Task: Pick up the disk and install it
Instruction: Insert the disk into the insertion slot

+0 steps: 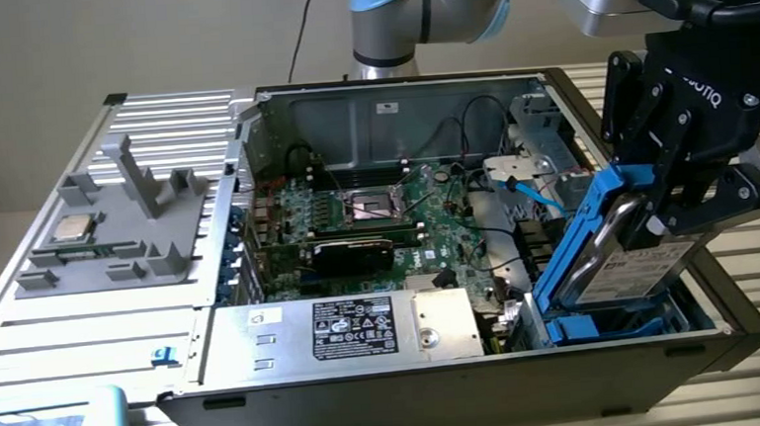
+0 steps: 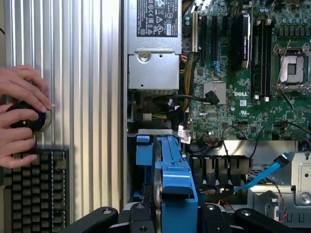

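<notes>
- While the gripper (image 1: 676,190) pinches the disk (image 1: 616,253) itself, not its blue frame, the exterior view shows the drive tilted. Its lower end is down at the drive bay (image 1: 624,325), in the corner of the open computer case (image 1: 405,390) on the exterior view's right.
- In that view the disk does not lie flat in the bay. I judge the install partly done, with the drive meeting the slot at an angle and not seated.
- A blue cable (image 1: 537,195) hangs near the frame, between it and the motherboard (image 1: 394,222). The power supply (image 1: 360,328) sits just beside the bay.
- In the wrist view the gripper (image 2: 170,216) has its fingers pressed against either side of the disk (image 2: 170,170), which is seen edge-on. The power supply (image 2: 153,43) is beyond it and the blue cable (image 2: 265,175) off to one side.
- A person's hands (image 2: 22,90) rest on a round knob (image 2: 36,120) outside the case, next to a keyboard (image 2: 34,191).
- What could go wrong, as I judge it: tilted like this, the frame could catch on a bay rail and jam. Force against a jam could make the disk slip or twist in the pinch.
- The cable is close enough that it might get trapped under the frame.
</notes>
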Robot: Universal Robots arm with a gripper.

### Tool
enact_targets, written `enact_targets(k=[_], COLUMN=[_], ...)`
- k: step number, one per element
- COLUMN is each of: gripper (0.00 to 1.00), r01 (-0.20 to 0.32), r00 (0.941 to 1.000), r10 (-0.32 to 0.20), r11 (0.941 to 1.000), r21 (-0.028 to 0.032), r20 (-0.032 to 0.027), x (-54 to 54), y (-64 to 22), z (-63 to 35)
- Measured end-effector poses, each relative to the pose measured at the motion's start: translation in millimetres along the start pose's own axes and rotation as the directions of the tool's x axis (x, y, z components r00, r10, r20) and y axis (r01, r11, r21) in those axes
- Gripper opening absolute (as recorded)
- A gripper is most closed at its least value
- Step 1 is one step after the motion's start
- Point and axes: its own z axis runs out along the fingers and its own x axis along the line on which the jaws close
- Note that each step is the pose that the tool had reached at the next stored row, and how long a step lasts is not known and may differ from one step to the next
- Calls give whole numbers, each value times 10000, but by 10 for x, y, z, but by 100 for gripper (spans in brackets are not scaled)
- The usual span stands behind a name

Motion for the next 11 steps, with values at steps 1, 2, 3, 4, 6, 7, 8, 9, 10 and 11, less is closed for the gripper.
enact_targets(k=[1,2,3,4,6,7,8,9,10,11], gripper=[38,38,38,38,38,38,38,38,38,38], r01=[1,0,0,0,1,1,0,0,1,1], r00=[10000,10000,10000,10000,10000,10000,10000,10000,10000,10000], r10=[-1,0,0,0,-1,-1,0,0,-1,-1], r11=[10000,10000,10000,10000,10000,10000,10000,10000,10000,10000], r21=[0,0,0,4,28,35,45,56,65,67], r20=[1,1,1,0,3,5,7,9,9,9], x=[0,0,0,0,0,0,0,-1,-1,-1], y=[0,0,0,0,-1,-1,0,0,0,0], z=[0,0,0,0,1,1,1,1,1,1])
